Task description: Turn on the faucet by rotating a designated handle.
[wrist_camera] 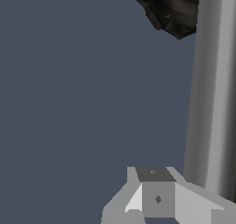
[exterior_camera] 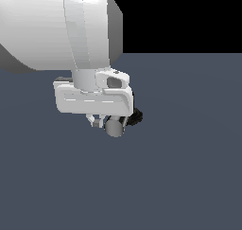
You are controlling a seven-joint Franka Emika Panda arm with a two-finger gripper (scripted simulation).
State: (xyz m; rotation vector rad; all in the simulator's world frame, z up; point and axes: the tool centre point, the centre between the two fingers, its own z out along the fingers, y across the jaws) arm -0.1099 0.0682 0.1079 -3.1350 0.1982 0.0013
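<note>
Faucet handle (exterior_camera: pixel 114 128) sits directly under the robot hand, its flat round end facing the exterior camera and just beside the gripper (exterior_camera: pixel 97 122). Only one fingertip (wrist_camera: pixel 158 197) shows clearly in the wrist view, lying against or just beside the shiny bar (wrist_camera: pixel 212 94), so I cannot tell whether the claw is spread or pressed together. That placement suggests a sideways push on the bar rather than a pinch, since a lever like this turns about its joint when nudged near its free end. Beyond the bar, the black ribbed base (wrist_camera: pixel 173 11) of the faucet (exterior_camera: pixel 132 118) peeks out behind the white hand. All of it rests on a plain blue-grey floor (exterior_camera: pixel 189 177).
</note>
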